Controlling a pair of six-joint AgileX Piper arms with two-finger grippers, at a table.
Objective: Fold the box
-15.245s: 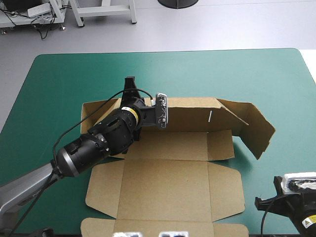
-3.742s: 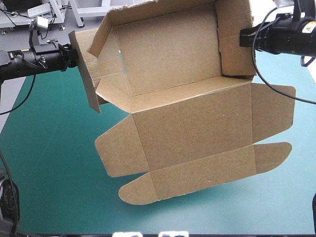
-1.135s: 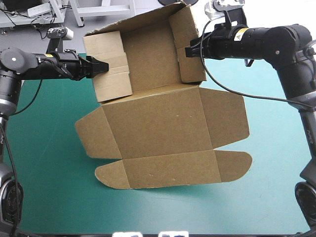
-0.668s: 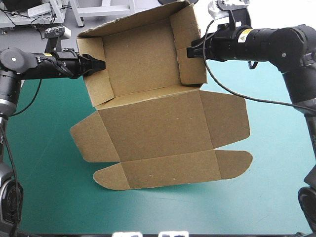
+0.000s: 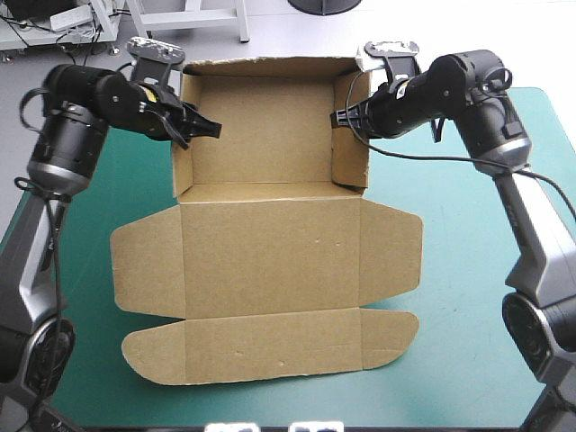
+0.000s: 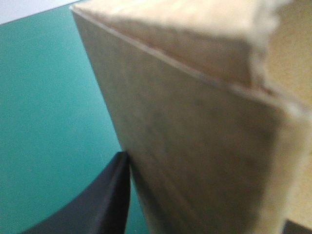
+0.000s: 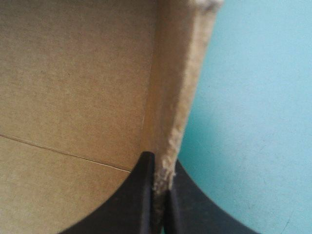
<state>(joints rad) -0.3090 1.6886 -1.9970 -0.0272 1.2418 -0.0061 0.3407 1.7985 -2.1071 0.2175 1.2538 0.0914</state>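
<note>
Right fingers: the two black fingers (image 7: 141, 200) are closing almost to a point, pinching the ragged top edge of the box's right wall between them.
Right gripper: the right gripper (image 5: 339, 117) is gripping that wall near its far end, one finger lying inside the tray and one outside it.
Left fingers: one black finger (image 6: 105, 204) is pressing the outer face of the left wall. The other is showing only as a dark sliver on the wall's inner side, so the pair is standing narrow with the board between.
Left gripper: the left gripper (image 5: 203, 127) is reaching in from the left and clamping the left wall near its far end, with its inner finger pointing into the tray.
Box: the brown box (image 5: 270, 261) is hanging above the table as an open tray, its four walls standing up around a bare floor that is facing upward.
Lid: the lid panel is stretching flat from the tray's near wall toward the near edge, with a side flap spreading out at left and right and a rounded tuck strip running along its near end.
Contact with table: the tray is not resting on the cover but hanging well above it.
Table: the teal-green cover (image 5: 477, 297) is showing left, right and in front of the box, but not beyond its far side.
</note>
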